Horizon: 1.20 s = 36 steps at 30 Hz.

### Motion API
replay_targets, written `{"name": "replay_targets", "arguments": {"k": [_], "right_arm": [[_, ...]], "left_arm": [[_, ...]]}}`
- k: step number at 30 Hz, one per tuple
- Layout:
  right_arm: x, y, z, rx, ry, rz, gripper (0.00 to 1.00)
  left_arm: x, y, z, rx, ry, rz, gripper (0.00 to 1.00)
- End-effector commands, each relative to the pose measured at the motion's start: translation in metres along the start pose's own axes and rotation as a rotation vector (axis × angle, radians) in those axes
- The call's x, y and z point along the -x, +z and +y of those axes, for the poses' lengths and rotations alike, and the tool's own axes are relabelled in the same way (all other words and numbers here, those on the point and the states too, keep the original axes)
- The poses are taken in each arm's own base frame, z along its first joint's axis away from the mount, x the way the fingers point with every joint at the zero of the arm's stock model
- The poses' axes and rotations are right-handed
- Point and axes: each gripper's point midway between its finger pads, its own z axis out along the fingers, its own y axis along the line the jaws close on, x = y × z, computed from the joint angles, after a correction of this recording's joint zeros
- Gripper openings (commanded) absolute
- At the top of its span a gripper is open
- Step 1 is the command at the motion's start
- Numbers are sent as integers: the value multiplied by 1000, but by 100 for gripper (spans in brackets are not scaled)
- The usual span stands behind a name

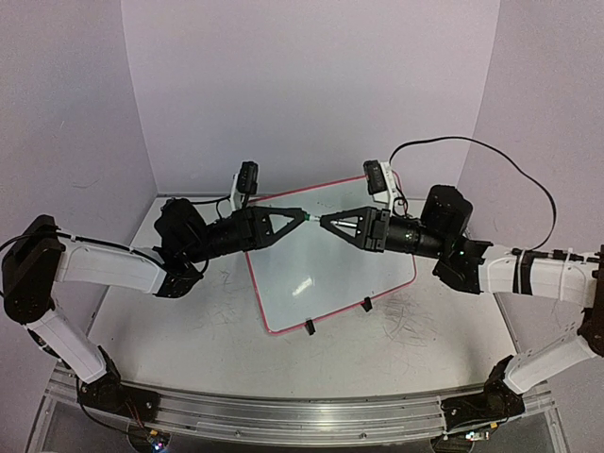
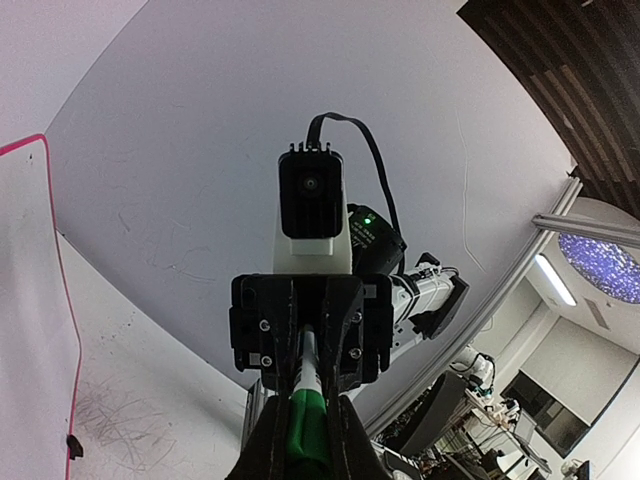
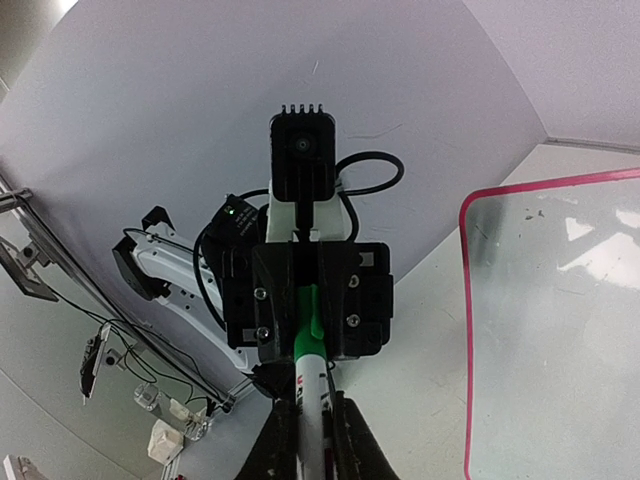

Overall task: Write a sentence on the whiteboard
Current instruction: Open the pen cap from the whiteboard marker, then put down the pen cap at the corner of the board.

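The left gripper (image 1: 304,218) and right gripper (image 1: 327,222) both clamped a single green marker (image 1: 314,220); one whiteboard (image 1: 326,278) lay beneath them.

A lab: white booth walls (image 1: 311,85), cabled equipment (image 2: 480,385) beyond.

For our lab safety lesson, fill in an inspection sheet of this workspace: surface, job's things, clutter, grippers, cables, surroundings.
Surface: white table, grey scribble marks on it.
Job's things: whiteboard lies on the table, no sentence seen; green marker held above it.
Clutter: nothing seen.
Grippers: left gripper shut on the marker's green end; right gripper shut on its white barrel.
Cables: black cable loops above the right arm.
Surroundings: plain pale walls.
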Motion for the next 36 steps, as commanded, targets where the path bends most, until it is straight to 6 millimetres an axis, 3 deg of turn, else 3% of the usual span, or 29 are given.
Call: {"name": "replay_targets", "arguments": {"k": [1, 6, 8, 10, 15, 20, 23, 26, 28, 36], "right_arm": [[19, 4, 21, 63, -49, -44, 0], [29, -2, 25, 45, -68, -88, 0], [33, -10, 24, 15, -86, -125, 0], [39, -23, 24, -26, -120, -178, 0], [48, -71, 21, -145, -255, -300, 0], [56, -92, 5, -352, -347, -305, 0], [62, -95, -13, -476, -357, -277, 0], [61, -94, -24, -527, -364, -254, 0], [61, -92, -28, -539, -366, -245, 0], [55, -80, -31, -511, -370, -194, 0]], "left_arm": [[1, 3, -16, -49, 17, 6, 0], [3, 0, -16, -47, 19, 4, 0], [11, -10, -13, -26, 22, -18, 0], [25, -24, -13, -5, 32, -51, 0], [76, -89, -10, 143, 123, -146, 0], [90, -118, -2, 404, 227, -148, 0], [80, -152, 30, 626, 145, -198, 0], [53, -201, 82, 934, 6, -227, 0], [28, -220, 108, 1052, -56, -171, 0], [-39, -238, 182, 1212, -124, 110, 0]]}}
